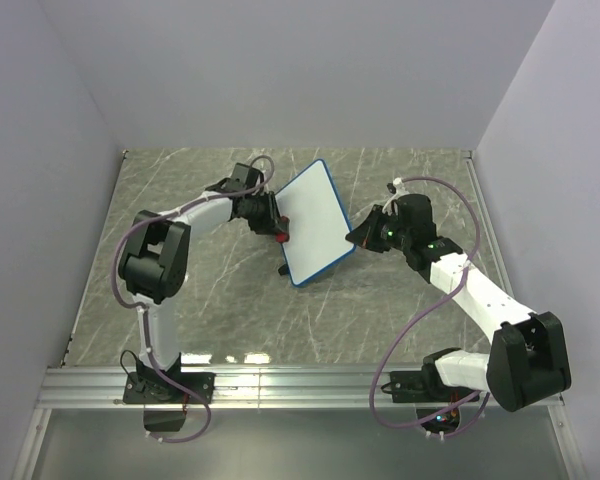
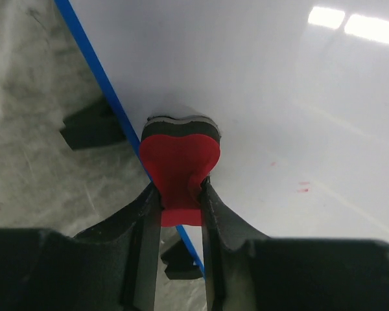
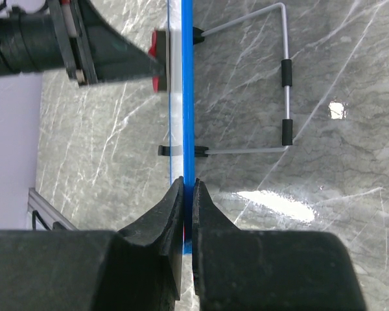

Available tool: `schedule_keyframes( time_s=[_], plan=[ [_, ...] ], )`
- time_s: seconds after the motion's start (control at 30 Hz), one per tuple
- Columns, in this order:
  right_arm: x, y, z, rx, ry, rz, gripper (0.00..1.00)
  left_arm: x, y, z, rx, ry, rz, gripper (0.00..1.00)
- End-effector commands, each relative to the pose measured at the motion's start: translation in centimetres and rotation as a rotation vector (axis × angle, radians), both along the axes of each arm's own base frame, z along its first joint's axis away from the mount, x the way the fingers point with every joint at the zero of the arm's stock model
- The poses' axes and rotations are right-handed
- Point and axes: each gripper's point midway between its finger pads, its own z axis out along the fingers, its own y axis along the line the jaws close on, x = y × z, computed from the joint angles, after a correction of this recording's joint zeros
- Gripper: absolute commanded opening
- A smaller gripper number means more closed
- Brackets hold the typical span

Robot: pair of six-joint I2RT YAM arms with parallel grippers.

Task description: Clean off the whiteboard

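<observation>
The whiteboard (image 1: pixel 313 222), white with a thin blue frame, stands tilted on the table's middle. My left gripper (image 1: pixel 277 230) is shut on a red eraser block (image 2: pixel 179 163) and presses its dark felt face against the board's left edge area (image 2: pixel 279 84). Faint red marks (image 2: pixel 303 188) show on the board near the eraser. My right gripper (image 1: pixel 358 237) is shut on the board's blue right edge (image 3: pixel 187 97), seen edge-on in the right wrist view. The eraser (image 3: pixel 159 59) shows there too, against the board's front face.
The board's wire stand (image 3: pixel 284 78) with black sleeves rests on the grey marble table behind it. Black feet (image 2: pixel 91 124) clip the frame. Grey walls close the table at left, back and right. An aluminium rail (image 1: pixel 300 385) runs along the near edge.
</observation>
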Motion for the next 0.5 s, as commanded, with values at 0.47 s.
schedule_keyframes(
  time_s=[0.47],
  plan=[
    [-0.5, 1.1, -0.2, -0.027, 0.009, 0.008, 0.0, -4.7, -13.0, 6.0, -0.118, -0.046, -0.267, 0.0]
  ],
)
